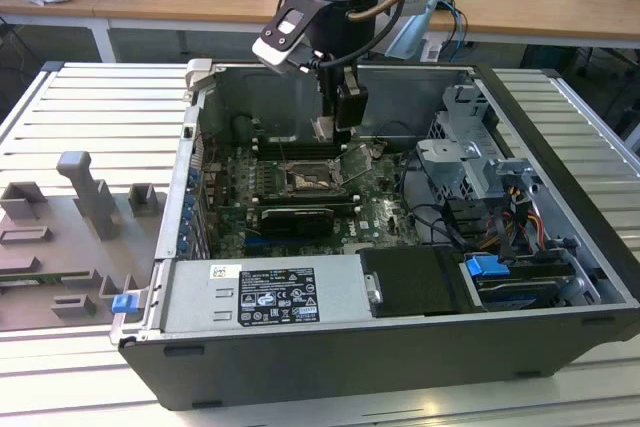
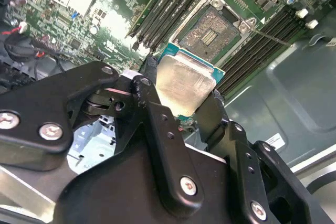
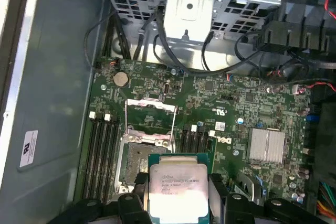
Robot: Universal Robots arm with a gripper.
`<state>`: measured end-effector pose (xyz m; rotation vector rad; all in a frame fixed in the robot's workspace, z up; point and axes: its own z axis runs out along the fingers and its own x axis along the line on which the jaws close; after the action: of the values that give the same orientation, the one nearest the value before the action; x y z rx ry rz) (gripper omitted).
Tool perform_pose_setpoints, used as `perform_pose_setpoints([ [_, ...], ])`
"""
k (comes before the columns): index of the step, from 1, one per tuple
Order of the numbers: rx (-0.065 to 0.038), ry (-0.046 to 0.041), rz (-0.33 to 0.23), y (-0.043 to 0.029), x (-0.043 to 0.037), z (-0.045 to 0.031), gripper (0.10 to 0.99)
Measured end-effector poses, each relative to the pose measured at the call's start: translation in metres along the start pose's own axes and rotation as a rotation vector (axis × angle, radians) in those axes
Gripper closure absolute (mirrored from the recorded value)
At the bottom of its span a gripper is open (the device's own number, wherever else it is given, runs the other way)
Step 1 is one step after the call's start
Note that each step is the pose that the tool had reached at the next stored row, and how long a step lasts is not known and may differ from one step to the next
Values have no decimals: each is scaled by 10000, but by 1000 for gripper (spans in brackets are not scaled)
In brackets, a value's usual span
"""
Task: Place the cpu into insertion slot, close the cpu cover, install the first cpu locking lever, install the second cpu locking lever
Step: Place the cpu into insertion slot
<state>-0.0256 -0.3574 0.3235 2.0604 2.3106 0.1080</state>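
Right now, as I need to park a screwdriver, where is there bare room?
Bare: ribbed table beyond the grey fixture blocks, and at the exterior view's right of the computer case. Crowded: around the insertion slot, where the jaws hold the cpu near it.

We count one cpu [image 3: 176,195], one insertion slot [image 3: 134,163], one cpu cover [image 3: 151,105] and one gripper [image 1: 338,127]. We also count one open computer case [image 1: 300,367], one green circuit board [image 3: 236,108], two banks of memory slots [image 3: 103,156], one round coin battery [image 3: 121,78], one finned silver heatsink [image 3: 268,145] and a few white labels [image 3: 29,148].
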Motion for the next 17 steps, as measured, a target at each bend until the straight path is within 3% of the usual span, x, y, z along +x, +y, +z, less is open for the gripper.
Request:
perform_pose_setpoints([
  [17,-1,-10,154,-4,0,47,545],
])
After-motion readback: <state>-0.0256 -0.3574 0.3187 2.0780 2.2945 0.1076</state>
